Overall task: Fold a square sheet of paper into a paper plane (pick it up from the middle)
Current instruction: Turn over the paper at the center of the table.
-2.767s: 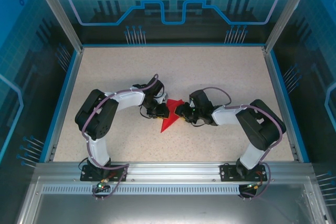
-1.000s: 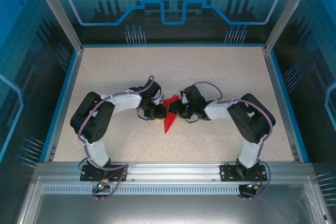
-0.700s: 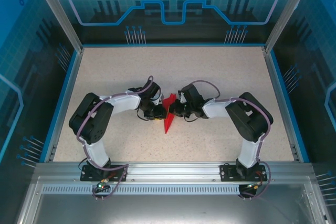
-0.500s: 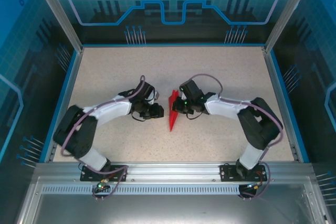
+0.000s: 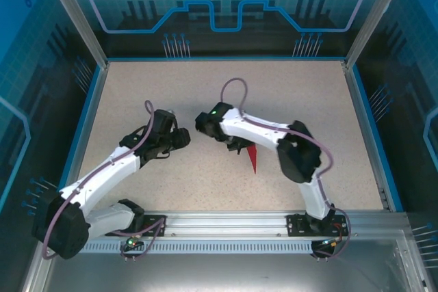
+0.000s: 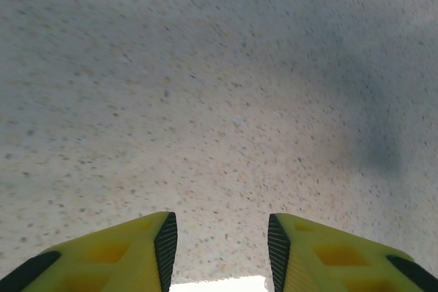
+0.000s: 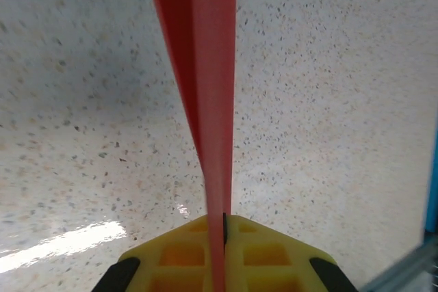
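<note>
The 2 arms are no longer meeting over the paper. The left gripper [image 5: 182,137] is pulling back toward its own side. In its wrist view its yellow fingers [image 6: 130,254] are standing apart, with nothing but bare table [image 6: 205,87] between and ahead of them. The right gripper [image 7: 224,227] is now carrying the paper plane [image 7: 202,52] alone, its jaws pressing tight on the near end of the red paper. I am reading this as a hand-over after a shared crease, so whatever folding or setting down remains is falling to the right arm.

The paper is showing as a narrow red wedge with a fold line along its length, running straight out ahead of the right fingertips. From above it is tapering to a point just beyond that gripper, well apart from the left one. I cannot tell whether it is touching the table.
</note>
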